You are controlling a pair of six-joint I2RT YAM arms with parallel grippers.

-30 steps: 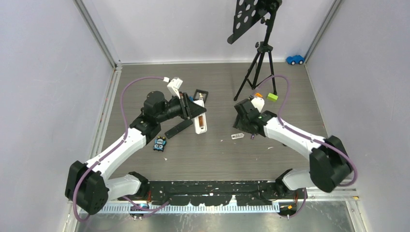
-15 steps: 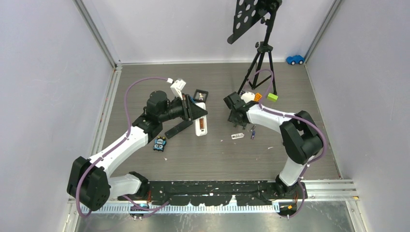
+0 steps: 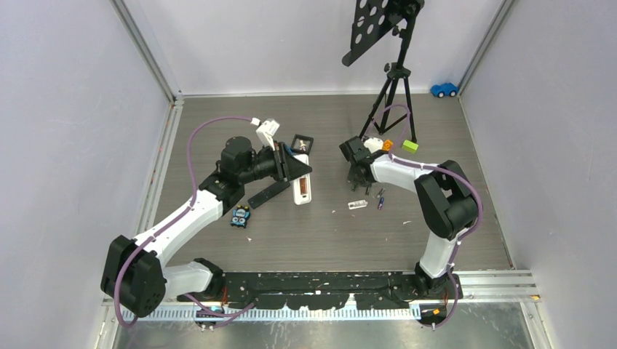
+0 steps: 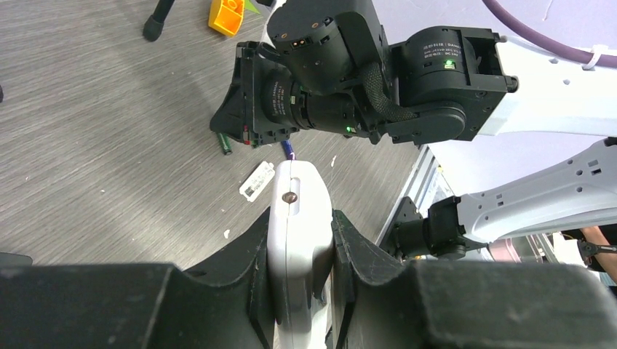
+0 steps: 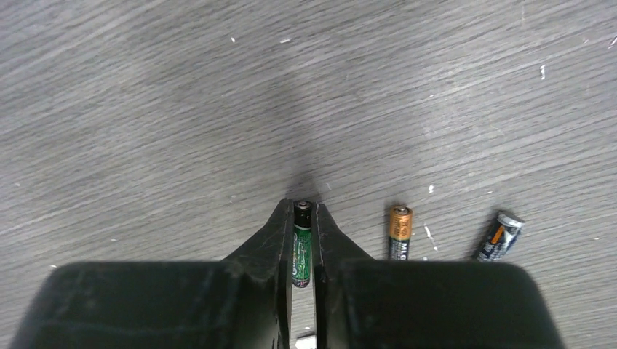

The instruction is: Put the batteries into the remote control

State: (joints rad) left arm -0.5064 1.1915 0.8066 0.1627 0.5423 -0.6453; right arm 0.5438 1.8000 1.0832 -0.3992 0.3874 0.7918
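Top external view: toward the middle of the desk, somewhat nearer the far edge, the left gripper (image 3: pixel 300 173) is clamped across the white remote control (image 3: pixel 301 190), its fingers (image 4: pixel 256 247) pressing the casing's front and back faces. To its right, the right gripper (image 5: pixel 299 222) points down at the desk with its own fingers drawn in tight on a green battery (image 5: pixel 302 254), one pad on each side of the barrel. Whether the cell has left the surface cannot be told. An orange-topped battery (image 5: pixel 399 231) and a dark blue battery (image 5: pixel 499 235) lie loose just right of it, apart from each other. The cells look light, rigid and slick-skinned, and are likely to roll or swivel in a pinch, so a hold across mid-barrel seems safest. The remote control, apparently stiff plastic, should bear a firm grip.
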